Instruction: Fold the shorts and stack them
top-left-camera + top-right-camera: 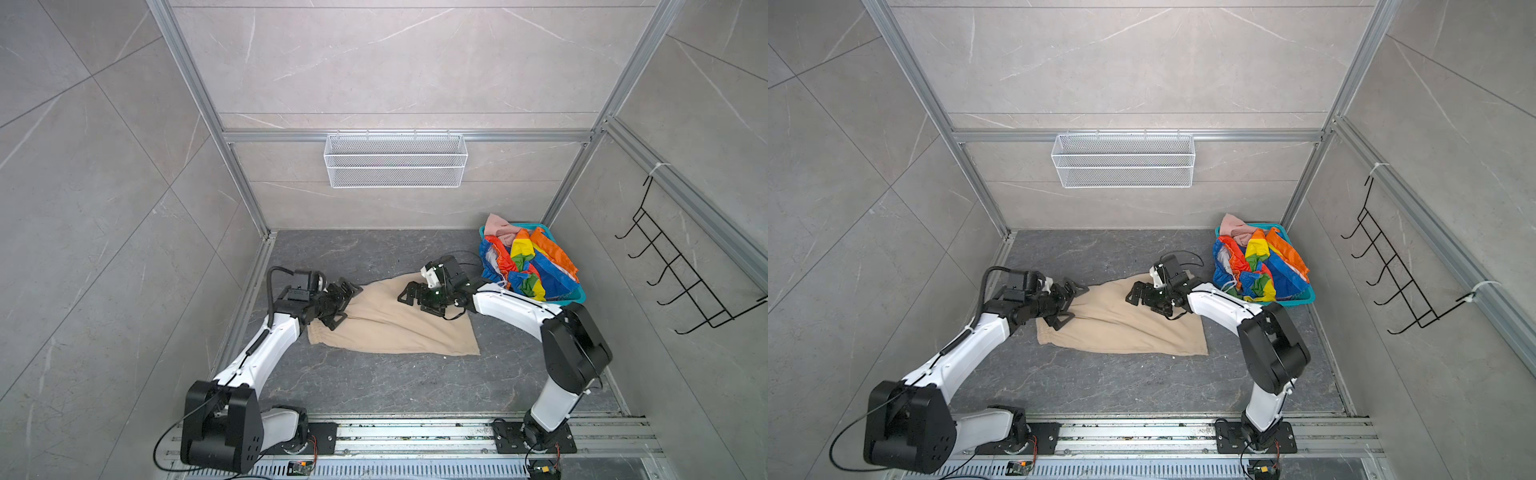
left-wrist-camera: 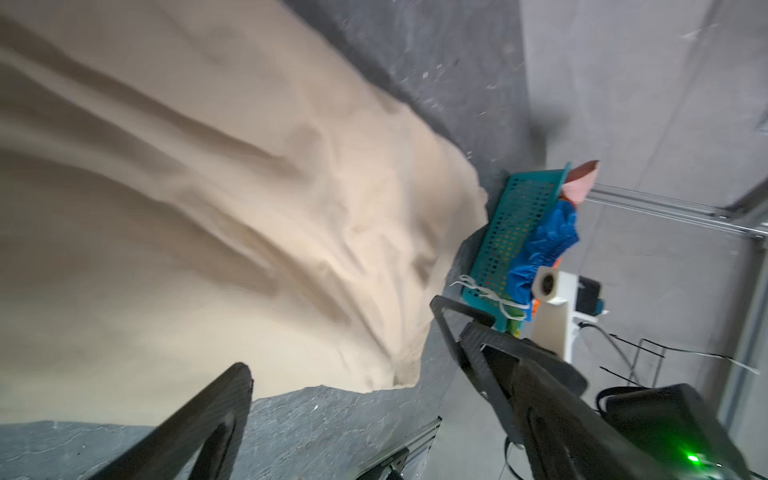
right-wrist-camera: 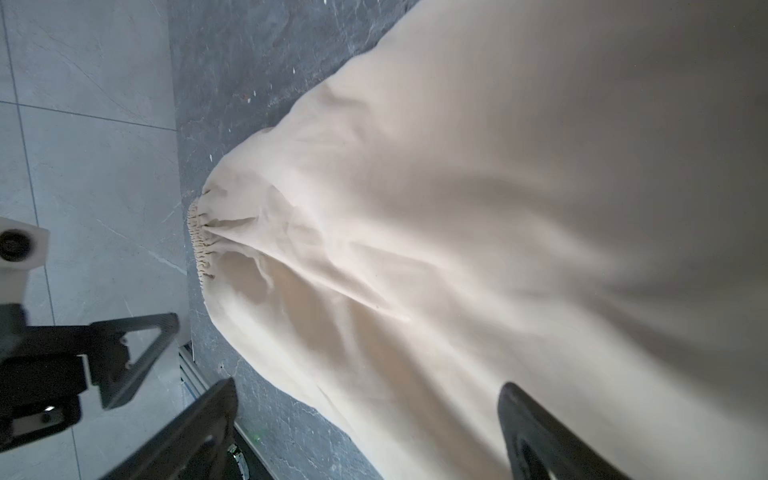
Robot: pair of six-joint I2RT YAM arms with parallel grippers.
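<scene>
I have the beige shorts (image 1: 399,328) spread flat on the dark stone floor (image 1: 374,386). My left gripper (image 1: 347,304) hangs wide apart over their waistband end and my right gripper (image 1: 411,302) wide apart over their far edge, neither clasping cloth. Just past their far right corner, behind my right forearm, sits the teal basket (image 1: 577,296), heaped with the rainbow shorts (image 1: 528,266) and the pink shorts (image 1: 500,226). Beyond them a white wire basket (image 1: 395,160) hangs on the grey tiled wall.

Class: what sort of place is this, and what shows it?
Likely a robot test cell: aluminium framing around tile-look walls, two arms bolted to a floor rail, and a teal basket of rainbow shorts as props.
</scene>
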